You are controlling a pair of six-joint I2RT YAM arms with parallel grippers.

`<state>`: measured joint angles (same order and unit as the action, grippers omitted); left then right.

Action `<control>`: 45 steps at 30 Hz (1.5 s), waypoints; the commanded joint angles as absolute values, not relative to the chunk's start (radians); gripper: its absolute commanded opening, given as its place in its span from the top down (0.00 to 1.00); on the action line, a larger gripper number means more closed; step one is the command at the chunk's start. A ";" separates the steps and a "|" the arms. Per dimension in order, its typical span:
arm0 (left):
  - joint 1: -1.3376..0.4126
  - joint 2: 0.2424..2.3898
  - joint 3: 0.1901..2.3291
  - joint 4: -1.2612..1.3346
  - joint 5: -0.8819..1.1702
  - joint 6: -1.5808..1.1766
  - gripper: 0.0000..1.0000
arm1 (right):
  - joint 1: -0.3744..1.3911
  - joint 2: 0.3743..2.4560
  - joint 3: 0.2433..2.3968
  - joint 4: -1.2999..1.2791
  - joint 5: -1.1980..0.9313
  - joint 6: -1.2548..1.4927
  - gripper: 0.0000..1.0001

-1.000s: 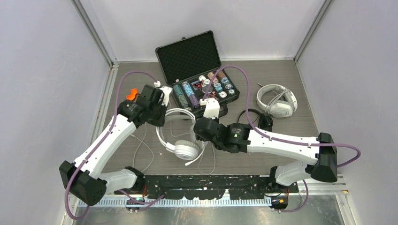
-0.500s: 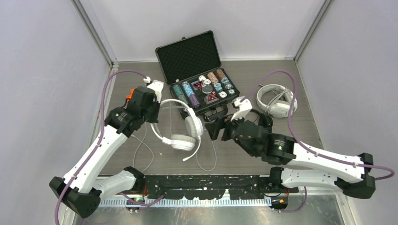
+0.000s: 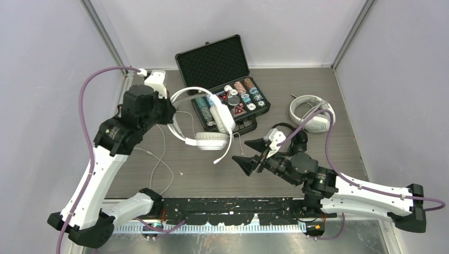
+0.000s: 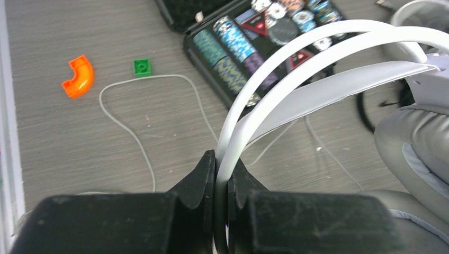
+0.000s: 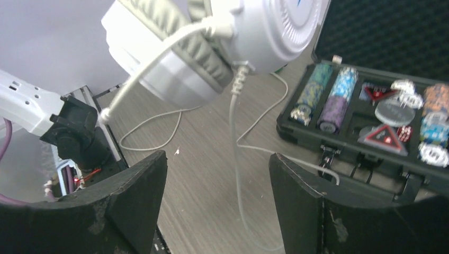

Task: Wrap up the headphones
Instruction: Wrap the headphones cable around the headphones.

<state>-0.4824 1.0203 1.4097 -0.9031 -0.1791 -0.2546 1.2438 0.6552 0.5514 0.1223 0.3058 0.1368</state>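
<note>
a: grey wood-grain surface (image 3: 317, 84), closed in by pale walls on three sides. which step is shown?

b: the lift before winding. the left hand (image 4: 221, 161) is clamped on the headband of the white round-cup headset (image 3: 212, 140), which hangs in the air over the near edge of the open chip case (image 3: 212, 63). its cord (image 5: 232, 132) drops from one cup and trails slack across the surface.

a: and the right hand (image 3: 252, 152)?

b: jaws spread wide, holding nothing, on the near side of the cups and a little to their right. judged next move: catch the hanging cord close under the cup, so it can be wound round the band. it is a thin, limp target and calls for a centred close.

a: room for moving?

b: bare surface lies in front of the case. the case crowds the far side. the black headset (image 3: 288, 132) lies just behind the right hand, and the white-grey pair (image 3: 312, 114) lies farther right. the left arm works close to the left wall.
</note>
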 commanded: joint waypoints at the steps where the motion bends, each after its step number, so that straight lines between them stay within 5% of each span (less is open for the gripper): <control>1: -0.472 1.014 1.532 -0.882 -0.044 -0.345 1.00 | 1.247 0.651 0.556 0.289 0.246 -0.063 0.24; 10: -0.472 0.980 1.579 -0.912 0.081 -0.403 1.00 | 1.246 0.694 0.529 0.340 0.146 -0.121 0.28; 17: -0.472 0.990 1.611 -0.923 0.170 -0.408 1.00 | 1.247 0.655 0.429 0.447 0.075 -0.094 0.46; 23: -0.464 1.040 1.664 -0.956 0.272 -0.390 1.00 | 1.246 0.621 0.440 0.388 0.063 -0.146 0.40; 37: -0.377 1.052 1.633 -0.824 0.467 -0.489 1.00 | 1.246 0.770 0.401 0.526 -0.050 -0.071 0.46; 45: -0.314 1.017 1.526 -0.628 0.655 -0.631 1.00 | 1.246 0.842 0.353 0.656 -0.023 -0.037 0.88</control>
